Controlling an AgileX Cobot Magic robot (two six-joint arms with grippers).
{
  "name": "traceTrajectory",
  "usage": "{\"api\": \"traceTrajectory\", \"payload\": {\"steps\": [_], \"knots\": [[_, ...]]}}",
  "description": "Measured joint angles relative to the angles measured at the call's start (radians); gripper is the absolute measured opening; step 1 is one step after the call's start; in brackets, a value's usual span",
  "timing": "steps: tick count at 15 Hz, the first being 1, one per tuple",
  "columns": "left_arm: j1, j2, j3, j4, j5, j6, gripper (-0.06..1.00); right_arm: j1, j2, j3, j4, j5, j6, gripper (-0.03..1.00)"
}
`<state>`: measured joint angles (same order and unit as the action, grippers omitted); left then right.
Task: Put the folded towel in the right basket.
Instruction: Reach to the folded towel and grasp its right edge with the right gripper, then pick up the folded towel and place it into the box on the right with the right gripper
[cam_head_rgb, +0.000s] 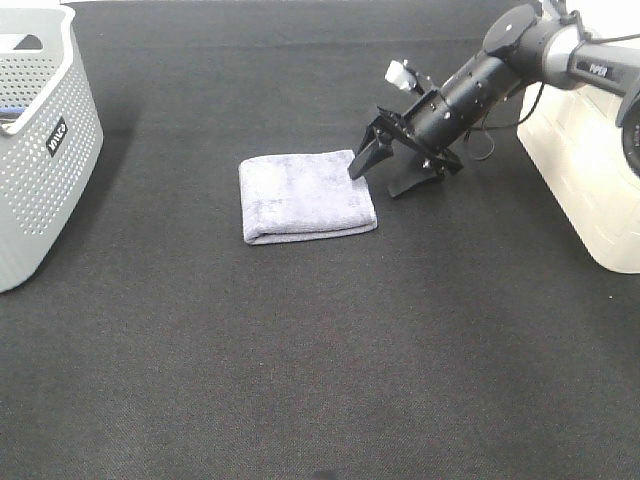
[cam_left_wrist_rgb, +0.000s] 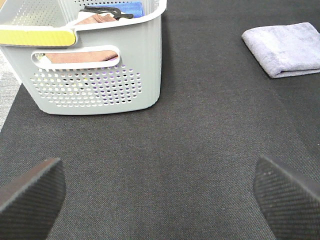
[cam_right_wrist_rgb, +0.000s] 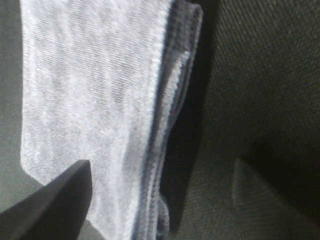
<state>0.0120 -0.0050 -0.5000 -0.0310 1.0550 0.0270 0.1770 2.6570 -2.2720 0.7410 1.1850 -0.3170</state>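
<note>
The folded lavender-grey towel (cam_head_rgb: 305, 195) lies flat on the black table mat, left of centre. My right gripper (cam_head_rgb: 381, 172) is open and low at the towel's right edge, one finger over the towel and the other on the mat beside it. In the right wrist view the towel (cam_right_wrist_rgb: 100, 100) fills the left half, with its layered edge between the open fingers of the gripper (cam_right_wrist_rgb: 160, 200). The right basket (cam_head_rgb: 590, 170) is white and stands at the right edge. My left gripper (cam_left_wrist_rgb: 160, 200) is open and empty above the mat, far from the towel (cam_left_wrist_rgb: 285, 47).
A grey perforated basket (cam_head_rgb: 40, 140) stands at the far left; in the left wrist view the basket (cam_left_wrist_rgb: 100, 75) holds folded cloths and a black object. The black mat (cam_head_rgb: 320, 360) covers the table.
</note>
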Motion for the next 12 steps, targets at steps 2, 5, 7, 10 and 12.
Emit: {"api": "traceTrajectory", "payload": {"steps": [2, 5, 7, 10, 12], "knots": [[0.000, 0.000, 0.000, 0.000, 0.000, 0.000, 0.97, 0.009, 0.007, 0.000, 0.010, 0.000, -0.023, 0.73], [0.000, 0.000, 0.000, 0.000, 0.000, 0.000, 0.97, 0.037, 0.028, -0.007, 0.041, -0.023, -0.044, 0.61], [0.000, 0.000, 0.000, 0.000, 0.000, 0.000, 0.97, 0.042, 0.040, -0.008, 0.046, -0.032, -0.044, 0.36], [0.000, 0.000, 0.000, 0.000, 0.000, 0.000, 0.97, 0.043, 0.044, -0.008, 0.070, -0.032, -0.044, 0.05], [0.000, 0.000, 0.000, 0.000, 0.000, 0.000, 0.97, 0.043, 0.031, -0.008, 0.069, -0.030, -0.045, 0.05]]}}
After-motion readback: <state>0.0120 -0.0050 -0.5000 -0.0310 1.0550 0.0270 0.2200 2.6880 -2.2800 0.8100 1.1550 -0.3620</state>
